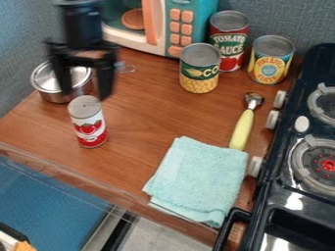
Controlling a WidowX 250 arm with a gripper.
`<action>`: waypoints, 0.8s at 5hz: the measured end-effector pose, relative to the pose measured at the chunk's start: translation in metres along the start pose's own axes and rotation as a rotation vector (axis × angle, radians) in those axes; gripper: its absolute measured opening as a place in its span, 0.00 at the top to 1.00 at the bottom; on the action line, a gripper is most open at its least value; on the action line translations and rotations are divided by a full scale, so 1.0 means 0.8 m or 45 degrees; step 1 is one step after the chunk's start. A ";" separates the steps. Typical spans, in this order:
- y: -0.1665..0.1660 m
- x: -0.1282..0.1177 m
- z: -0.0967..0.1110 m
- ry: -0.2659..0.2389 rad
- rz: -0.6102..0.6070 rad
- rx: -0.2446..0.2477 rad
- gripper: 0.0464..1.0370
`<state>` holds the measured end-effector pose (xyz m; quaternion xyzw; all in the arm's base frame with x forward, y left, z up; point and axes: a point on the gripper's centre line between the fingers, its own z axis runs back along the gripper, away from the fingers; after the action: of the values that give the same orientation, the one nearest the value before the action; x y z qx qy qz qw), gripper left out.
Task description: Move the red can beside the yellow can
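The black gripper (83, 90) hangs at the upper left, its two fingers spread apart with nothing between them. Just below it in view, a small red-and-white can (88, 122) with tomatoes pictured on it stands upright on the wooden counter. At the back right is a yellow can (270, 61) with a blue band. Left of that stands a taller red-and-green can (229, 40), and in front of this one a green-and-yellow corn can (200, 69).
A metal pot (59, 86) stands behind the gripper, and a toy microwave (154, 22) at the back. A teal cloth (200, 179) and a yellow-handled scoop (243, 128) lie front right. The stove (268, 181) borders the counter's right side.
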<state>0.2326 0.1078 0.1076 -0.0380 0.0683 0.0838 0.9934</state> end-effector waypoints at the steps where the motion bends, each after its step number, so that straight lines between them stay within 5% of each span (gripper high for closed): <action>1: 0.003 -0.059 0.012 -0.084 -0.029 -0.020 0.04; 2: 0.007 -0.101 0.016 -0.156 -0.072 -0.005 0.04; 3: 0.014 -0.126 -0.007 -0.204 -0.165 0.079 0.04; 4: 0.026 -0.119 -0.049 -0.174 -0.231 0.213 0.04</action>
<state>0.1312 0.1093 0.0814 0.0447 0.0033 -0.0100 0.9989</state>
